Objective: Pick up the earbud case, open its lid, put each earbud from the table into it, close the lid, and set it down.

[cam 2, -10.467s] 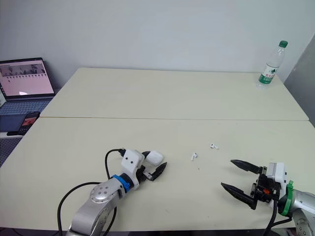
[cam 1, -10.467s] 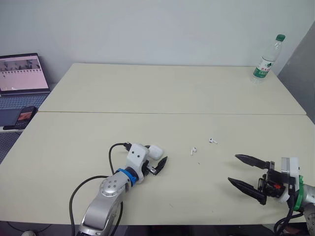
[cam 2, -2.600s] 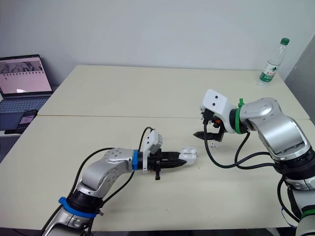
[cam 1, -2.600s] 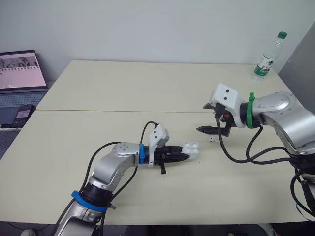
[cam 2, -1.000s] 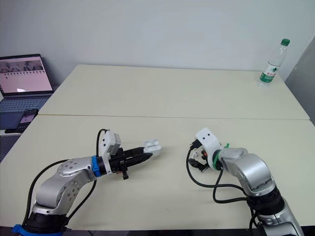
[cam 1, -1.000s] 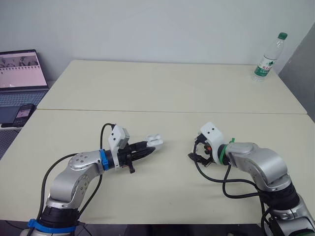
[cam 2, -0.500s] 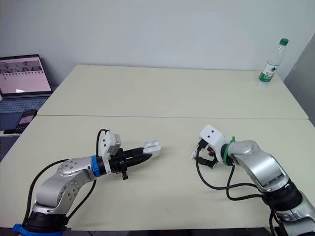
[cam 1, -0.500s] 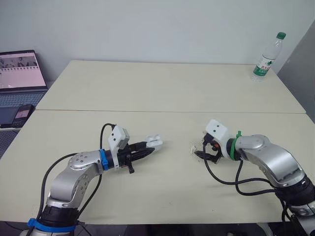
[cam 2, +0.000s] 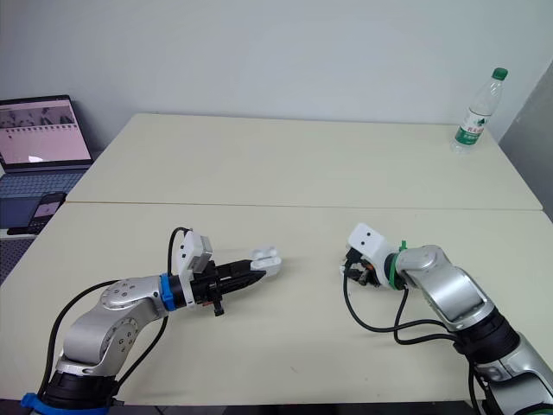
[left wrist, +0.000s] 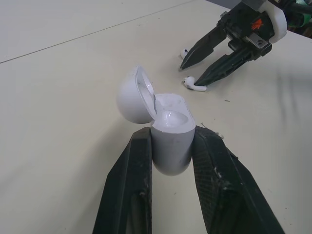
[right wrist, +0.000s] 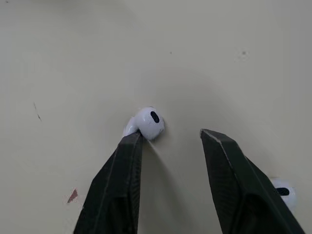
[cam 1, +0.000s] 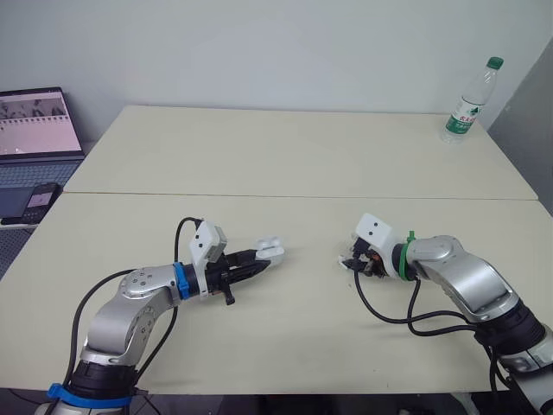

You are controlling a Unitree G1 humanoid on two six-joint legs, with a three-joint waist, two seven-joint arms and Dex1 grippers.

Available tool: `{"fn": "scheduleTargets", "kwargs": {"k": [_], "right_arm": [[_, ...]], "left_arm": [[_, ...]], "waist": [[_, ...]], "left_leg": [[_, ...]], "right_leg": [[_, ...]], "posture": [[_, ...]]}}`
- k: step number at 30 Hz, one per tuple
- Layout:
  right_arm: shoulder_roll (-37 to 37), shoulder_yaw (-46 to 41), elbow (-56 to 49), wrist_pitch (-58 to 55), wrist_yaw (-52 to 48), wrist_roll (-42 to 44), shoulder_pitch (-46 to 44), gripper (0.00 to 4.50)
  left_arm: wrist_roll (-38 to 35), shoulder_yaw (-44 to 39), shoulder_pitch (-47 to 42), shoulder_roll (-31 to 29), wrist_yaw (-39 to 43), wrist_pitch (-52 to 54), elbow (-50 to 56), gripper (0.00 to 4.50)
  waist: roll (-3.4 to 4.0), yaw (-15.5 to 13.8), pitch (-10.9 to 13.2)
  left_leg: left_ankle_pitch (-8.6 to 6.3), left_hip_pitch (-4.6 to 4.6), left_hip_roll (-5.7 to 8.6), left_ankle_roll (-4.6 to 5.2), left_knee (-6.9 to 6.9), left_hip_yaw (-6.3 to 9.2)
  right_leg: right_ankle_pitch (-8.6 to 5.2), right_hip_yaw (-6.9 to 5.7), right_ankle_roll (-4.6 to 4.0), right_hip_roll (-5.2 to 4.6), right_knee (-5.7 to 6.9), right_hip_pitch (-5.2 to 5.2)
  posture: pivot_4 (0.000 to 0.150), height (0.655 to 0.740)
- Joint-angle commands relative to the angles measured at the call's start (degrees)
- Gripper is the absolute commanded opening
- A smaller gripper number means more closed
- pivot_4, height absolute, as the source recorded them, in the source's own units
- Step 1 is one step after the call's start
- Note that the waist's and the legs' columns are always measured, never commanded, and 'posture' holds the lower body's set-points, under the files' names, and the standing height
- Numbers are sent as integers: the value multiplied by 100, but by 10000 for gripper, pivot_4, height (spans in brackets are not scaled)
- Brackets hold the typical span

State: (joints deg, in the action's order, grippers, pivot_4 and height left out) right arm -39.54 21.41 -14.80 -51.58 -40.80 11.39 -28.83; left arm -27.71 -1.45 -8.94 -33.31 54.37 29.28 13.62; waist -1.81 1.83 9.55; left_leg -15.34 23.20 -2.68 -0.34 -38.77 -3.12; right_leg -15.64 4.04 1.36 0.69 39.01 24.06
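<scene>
Left claw grips open earbud case; right claw, spread, touches earbud, second earbud half-hidden.

Right gripper now brought down over the earbud, one fingertip seemingly touching it; earbud case drawn back, well apart.

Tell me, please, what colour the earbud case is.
White earbud case, clearest in the left wrist view.
</scene>
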Motion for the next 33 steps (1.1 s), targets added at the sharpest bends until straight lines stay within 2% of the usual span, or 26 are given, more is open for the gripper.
{"fn": "scheduleTargets", "kwargs": {"k": [1,12,17,33], "right_arm": [[29,-75,-60,133,-125,-33,-103,18395],[83,-82,-4,187,-265,-120,-84,18395],[70,-56,2,202,-377,-143,-64,2786],[32,-304,-251,230,-541,8,-229,2786]], "left_arm": [[22,-7,-21,-48,1,-153,94,8140],[79,9,-14,-43,-3,-196,69,8140],[111,12,-7,-48,6,-201,67,8140],[155,31,-30,-39,40,-246,-19,8140]], "waist": [[0,0,0],[0,0,0],[0,-1,0],[0,-1,0]], "left_leg": [[0,0,0,0,0,0],[0,0,1,0,0,0],[0,0,1,0,0,-1],[0,0,1,0,0,-1]], "right_leg": [[0,0,0,0,0,0],[0,0,0,0,0,0],[0,0,0,0,0,0],[0,-1,0,0,0,0]], "posture": [[1500,7362],[1500,7362],[1500,7362],[1500,7362]]}}
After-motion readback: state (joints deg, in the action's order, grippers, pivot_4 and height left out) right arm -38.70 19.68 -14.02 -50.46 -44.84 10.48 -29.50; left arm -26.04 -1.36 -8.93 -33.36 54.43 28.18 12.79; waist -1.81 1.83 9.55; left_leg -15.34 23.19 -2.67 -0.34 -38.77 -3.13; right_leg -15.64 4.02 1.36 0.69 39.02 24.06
